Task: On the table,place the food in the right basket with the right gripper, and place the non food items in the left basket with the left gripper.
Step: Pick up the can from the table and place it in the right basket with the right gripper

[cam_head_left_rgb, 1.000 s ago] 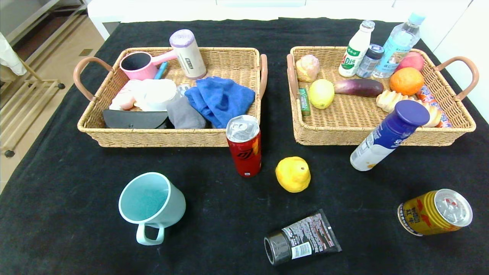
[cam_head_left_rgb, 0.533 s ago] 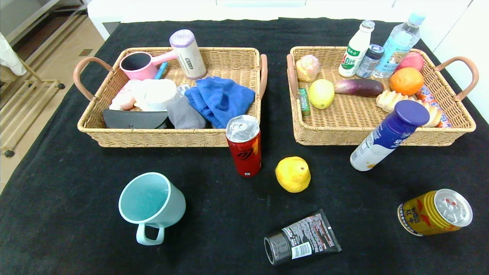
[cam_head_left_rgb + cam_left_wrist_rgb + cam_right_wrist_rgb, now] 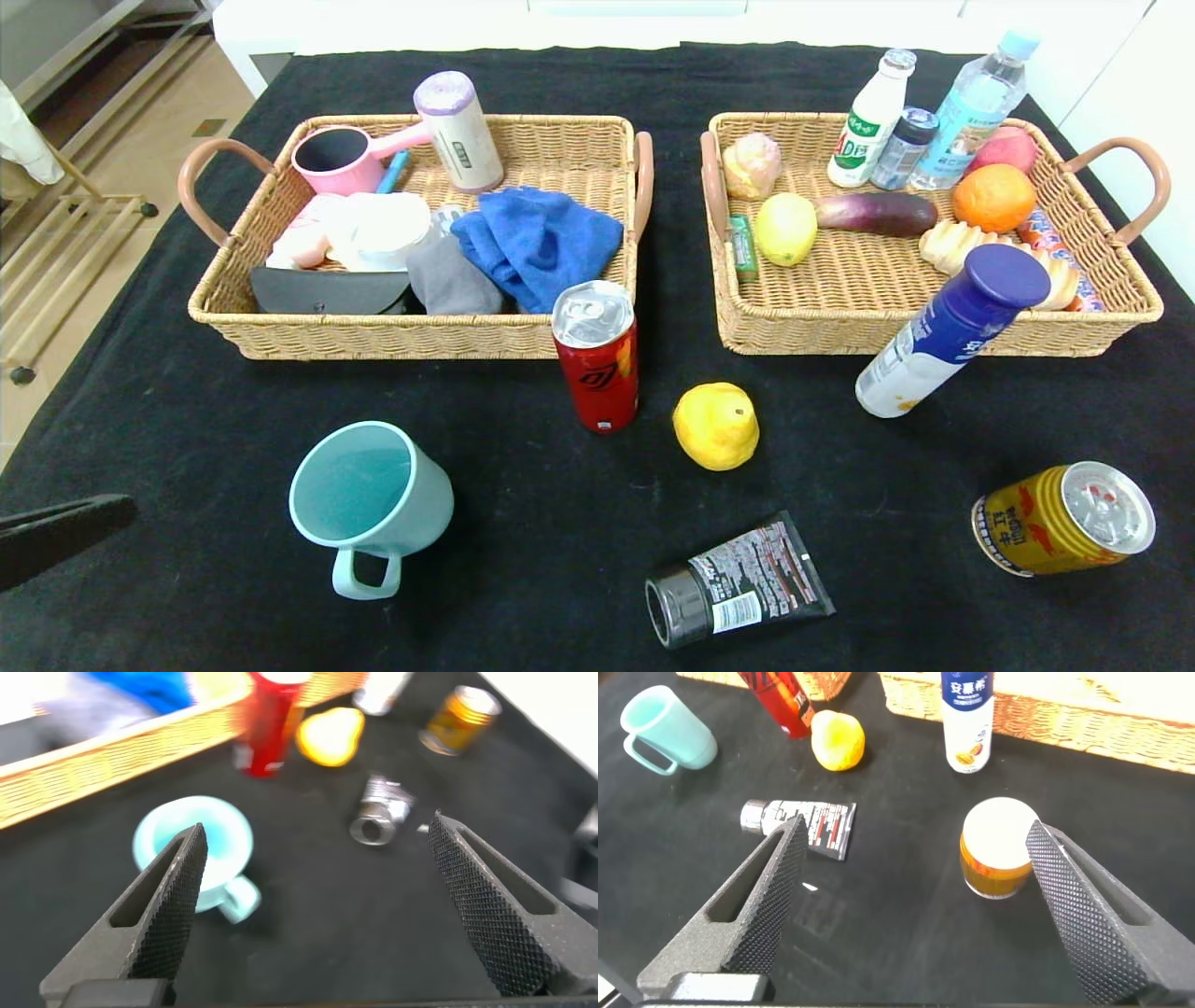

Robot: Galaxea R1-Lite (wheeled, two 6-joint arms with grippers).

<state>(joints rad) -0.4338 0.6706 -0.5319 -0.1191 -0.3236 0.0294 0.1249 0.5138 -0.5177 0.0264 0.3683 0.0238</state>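
The left gripper (image 3: 313,896) hangs low over the near left of the worktop (image 3: 523,523), its fingers (image 3: 159,905) spread wide and holding nothing; only a dark fingertip shows at the left edge of the head view. In its wrist view the teal mug (image 3: 369,499) stands just beyond the fingers, near one of them, upright with the handle toward the robot. The right gripper (image 3: 910,905) is out of the head view; its fingers (image 3: 761,901) are likewise wide apart and empty. Its wrist view looks down on the gold can (image 3: 1064,518), which seems to lie a little beyond the gap between the fingers, untouched.

Also near are the black tube (image 3: 738,583), lying flat between the two grippers' areas, then the yellow fruit (image 3: 716,425) and the upright red can (image 3: 596,355). The blue-capped bottle (image 3: 948,331) stands on the worktop just in front of the right basket (image 3: 840,327).

Farther back, the left basket (image 3: 392,336) holds a blue cloth (image 3: 537,243), a pink scoop (image 3: 341,159) and other non-food things. The right basket holds a lemon (image 3: 786,229), an eggplant (image 3: 876,213), an orange (image 3: 994,198) and several bottles along its far side.
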